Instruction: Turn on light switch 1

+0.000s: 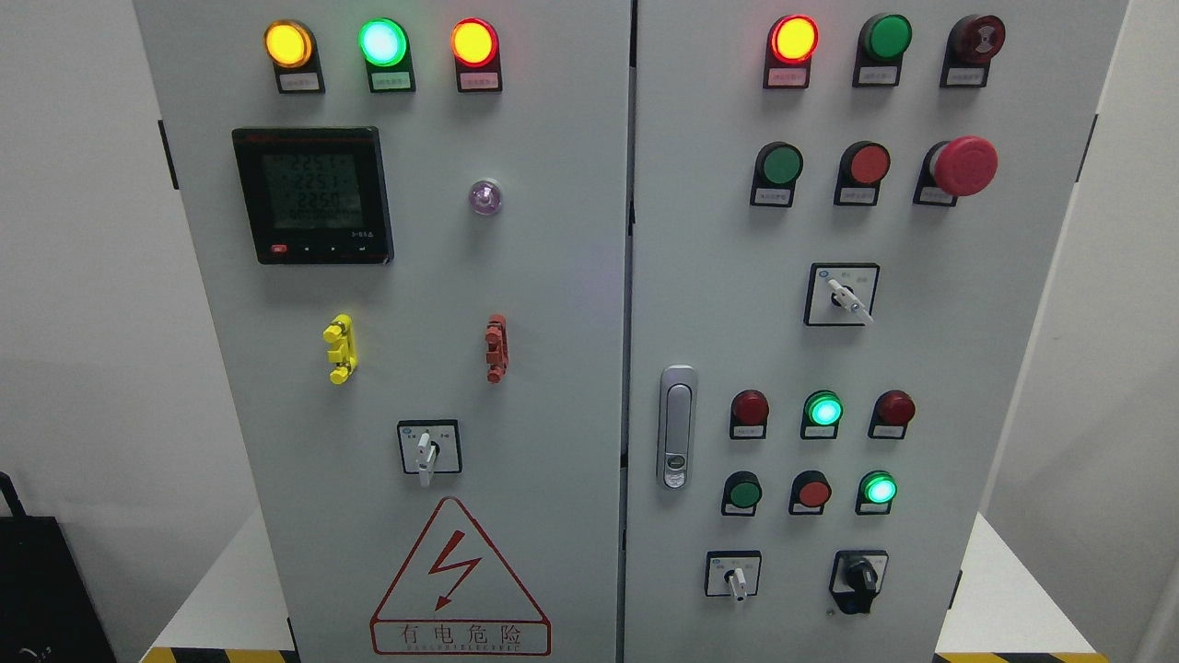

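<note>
A grey electrical cabinet (553, 304) with two doors fills the head view. The left door carries a white-handled rotary switch (426, 451) pointing down, under a yellow clip (340, 349) and a red clip (496, 348). The right door has a rotary switch (843, 296) turned toward the lower right, a small white one (735, 578) at the bottom and a black knob (858, 575) beside it. Lamps are lit: yellow (288, 43), green (382, 41) and red (474, 41) at top left. Neither hand is in view, and no label shows which switch is number 1.
A digital meter (313, 195) sits at upper left, a red mushroom stop button (963, 166) at upper right, a chrome door latch (677, 426) by the centre seam. A warning triangle (459, 575) marks the lower left door. A black object (41, 589) stands at bottom left.
</note>
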Robot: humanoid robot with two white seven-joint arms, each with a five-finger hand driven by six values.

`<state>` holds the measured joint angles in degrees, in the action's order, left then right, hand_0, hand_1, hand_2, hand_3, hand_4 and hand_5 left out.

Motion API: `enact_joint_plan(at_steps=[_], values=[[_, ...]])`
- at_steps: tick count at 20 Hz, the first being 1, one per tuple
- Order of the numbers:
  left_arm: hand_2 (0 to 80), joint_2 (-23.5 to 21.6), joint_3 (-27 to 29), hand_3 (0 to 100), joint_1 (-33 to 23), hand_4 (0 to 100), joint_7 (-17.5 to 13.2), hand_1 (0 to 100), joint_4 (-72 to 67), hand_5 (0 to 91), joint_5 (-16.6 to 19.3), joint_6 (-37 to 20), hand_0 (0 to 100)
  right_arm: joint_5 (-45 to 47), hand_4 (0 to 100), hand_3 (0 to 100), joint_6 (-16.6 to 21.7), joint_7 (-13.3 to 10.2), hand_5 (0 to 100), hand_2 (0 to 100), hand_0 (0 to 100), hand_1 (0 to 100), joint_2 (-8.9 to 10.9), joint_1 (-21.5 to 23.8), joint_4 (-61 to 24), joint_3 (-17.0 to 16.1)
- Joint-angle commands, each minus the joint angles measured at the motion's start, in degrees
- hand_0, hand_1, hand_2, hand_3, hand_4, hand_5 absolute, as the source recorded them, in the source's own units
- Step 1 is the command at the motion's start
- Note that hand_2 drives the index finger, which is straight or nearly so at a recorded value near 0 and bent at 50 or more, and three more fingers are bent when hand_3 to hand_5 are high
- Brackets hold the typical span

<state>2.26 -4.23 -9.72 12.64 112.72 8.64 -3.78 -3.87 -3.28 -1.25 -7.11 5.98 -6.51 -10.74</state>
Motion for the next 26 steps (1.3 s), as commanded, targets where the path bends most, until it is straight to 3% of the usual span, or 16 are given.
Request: enact_joint_plan(at_steps=[1, 18, 26], values=[[51.2, 2.5, -4.4, 85, 3.8, 91, 2.5, 49, 3.5, 83.0, 2.4, 3.8, 20, 0.0, 0, 0, 0.0, 0.0, 0, 0, 0, 0, -0.01, 0.0, 0.0, 0.0], [55.4, 3.7, -5.7, 95, 11.7, 99, 11.3, 61, 3.5, 84.3, 3.4, 17.5, 17, 0.0, 0, 0, 0.0, -0.1, 0, 0, 0, 0, 0.07, 0.0, 0.0, 0.0], [55.4, 4.2, -6.3, 96, 15.5, 99, 12.8, 63, 3.4, 84.2, 3.8, 21.4, 16, 0.0, 0, 0, 0.0, 0.0, 0, 0, 0, 0, -0.01, 0.0, 0.0, 0.0]])
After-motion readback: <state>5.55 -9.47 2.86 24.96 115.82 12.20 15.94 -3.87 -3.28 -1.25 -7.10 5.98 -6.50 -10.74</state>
